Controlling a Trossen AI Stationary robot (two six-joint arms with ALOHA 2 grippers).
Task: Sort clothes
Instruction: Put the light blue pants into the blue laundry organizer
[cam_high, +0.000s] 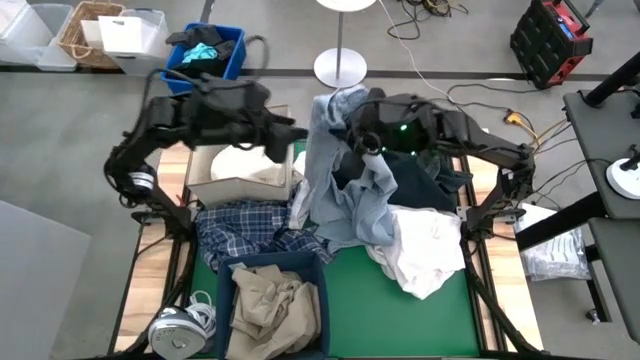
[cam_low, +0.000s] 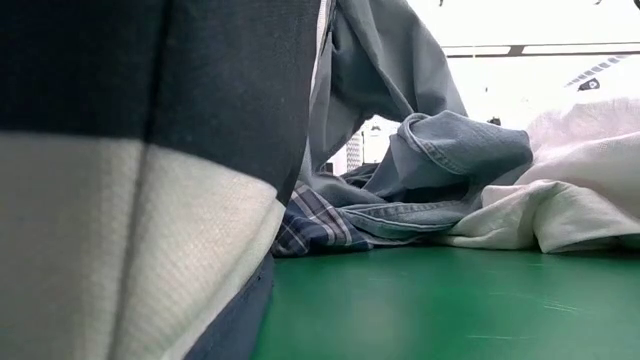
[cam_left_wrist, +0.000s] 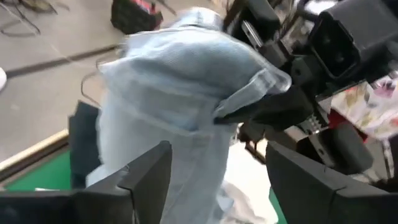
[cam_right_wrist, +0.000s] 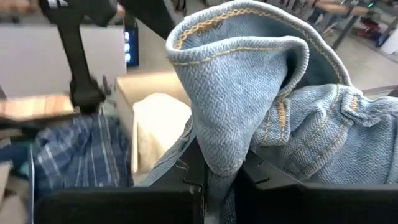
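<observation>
1. Shows the left hand (cam_left_wrist: 217, 152) spread wide, one finger on either side of the light blue denim (cam_high: 325, 170), gripping nothing
2. Shows the right hand (cam_right_wrist: 219, 174) pinched tight on a fold of that denim, holding it up over the middle of the worktop (cam_high: 360, 310) with the tail hanging down into the heap
3. Could well close the left hand on a thin edge only, or on air; limp, bunched cloth gives little to bite on and may slip out
4. Risks knocking the two hands together, working this near each other around one garment
5. May drag the dark navy piece (cam_high: 425, 180) and the white shirts (cam_high: 425, 250) along on any pull, since the denim drapes over both on the right side of the heap
6. Could also sweep cloth over the worktop's edge if swung wide
7. On the surface, from the left: a cardboard box (cam_high: 240, 190) with a white garment (cam_high: 245, 160) inside, the plaid shirt (cam_high: 245, 230) just in front of it, a blue bin (cam_high: 225, 290) holding the tan trousers (cam_high: 270, 305), then bare green covering toward the front
8. Around the room, on grey floor: a wicker basket (cam_high: 85, 30), a blue crate (cam_high: 235, 55), a round white lamp base (cam_high: 340, 67), and a red-and-black toolbox (cam_high: 550, 40) at far right
</observation>
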